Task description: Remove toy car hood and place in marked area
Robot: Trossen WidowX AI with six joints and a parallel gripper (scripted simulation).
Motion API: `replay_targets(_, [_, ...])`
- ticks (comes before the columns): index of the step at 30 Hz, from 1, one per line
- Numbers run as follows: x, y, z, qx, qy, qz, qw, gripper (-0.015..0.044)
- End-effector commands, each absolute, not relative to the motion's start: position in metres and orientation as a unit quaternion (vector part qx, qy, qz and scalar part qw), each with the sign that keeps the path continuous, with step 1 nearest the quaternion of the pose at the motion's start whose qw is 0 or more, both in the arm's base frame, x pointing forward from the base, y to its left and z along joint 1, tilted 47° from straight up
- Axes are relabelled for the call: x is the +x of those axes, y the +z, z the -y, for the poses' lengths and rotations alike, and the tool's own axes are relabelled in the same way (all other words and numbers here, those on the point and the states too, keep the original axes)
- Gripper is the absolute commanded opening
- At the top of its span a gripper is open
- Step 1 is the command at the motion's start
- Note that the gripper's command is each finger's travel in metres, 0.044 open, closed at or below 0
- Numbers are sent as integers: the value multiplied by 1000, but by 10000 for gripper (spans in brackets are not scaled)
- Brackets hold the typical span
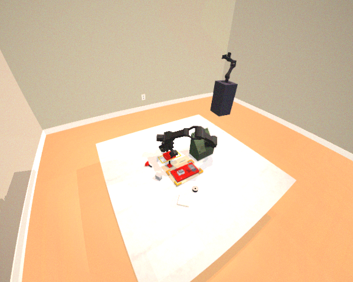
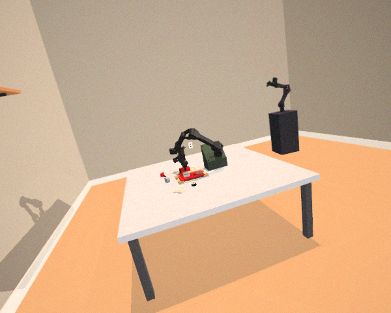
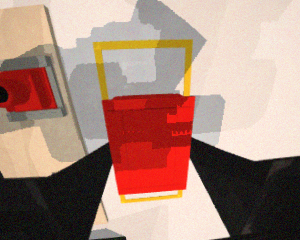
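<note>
The red hood (image 1: 167, 155) (image 2: 182, 169) (image 3: 150, 145) is between the two black fingers of my gripper (image 1: 172, 153) (image 2: 184, 167) (image 3: 150, 143), which is shut on its sides. The hood is over the marked area, a yellow outline (image 1: 180, 155) (image 2: 194, 167) (image 3: 145, 44). In the wrist view, the outline's far part shows beyond the hood and its near bar shows just below it; the hood hides most of the sides. Whether the hood touches the table cannot be told. The red toy car body (image 1: 176, 176) (image 2: 199, 175) lies closer to the top camera, without the hood on it.
A beige board (image 3: 25, 20) beside the outline bears a red part (image 3: 42, 90) with a black knob. A red piece (image 1: 147, 164) (image 2: 161, 174), grey cube (image 1: 158, 177) (image 2: 167, 180), black-rimmed disc (image 1: 195, 187) (image 2: 193, 184) and pale tile (image 1: 183, 201) (image 2: 179, 190) lie around. A green stand (image 1: 199, 150) is at my base.
</note>
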State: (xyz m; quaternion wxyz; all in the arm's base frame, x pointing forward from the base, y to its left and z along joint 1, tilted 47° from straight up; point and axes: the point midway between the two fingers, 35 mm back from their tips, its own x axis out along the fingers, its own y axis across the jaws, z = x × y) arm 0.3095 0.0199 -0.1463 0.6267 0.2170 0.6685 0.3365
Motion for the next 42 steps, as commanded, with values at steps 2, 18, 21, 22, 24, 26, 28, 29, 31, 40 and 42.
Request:
replay_targets(2, [310,-146,-20,217,337,-668,627,105])
replay_targets(18, [315,-131,-2,216,337,-669,626,440])
replay_targets(21, [319,-106,24,217,338,-671,623,440])
replay_targets(22, [319,-100,30,217,339,-671,623,440])
replay_targets(24, [320,-97,33,218,339,-671,622,440])
replay_targets(26, [320,-97,33,218,339,-671,622,440])
replay_targets(28, [320,-97,33,218,339,-671,622,440])
replay_targets(29, [320,-97,33,218,339,-671,622,440])
replay_targets(31, [320,-97,33,218,339,-671,622,440])
replay_targets(40, [320,-97,33,218,339,-671,622,440])
replay_targets(42, [320,-97,33,218,339,-671,622,440])
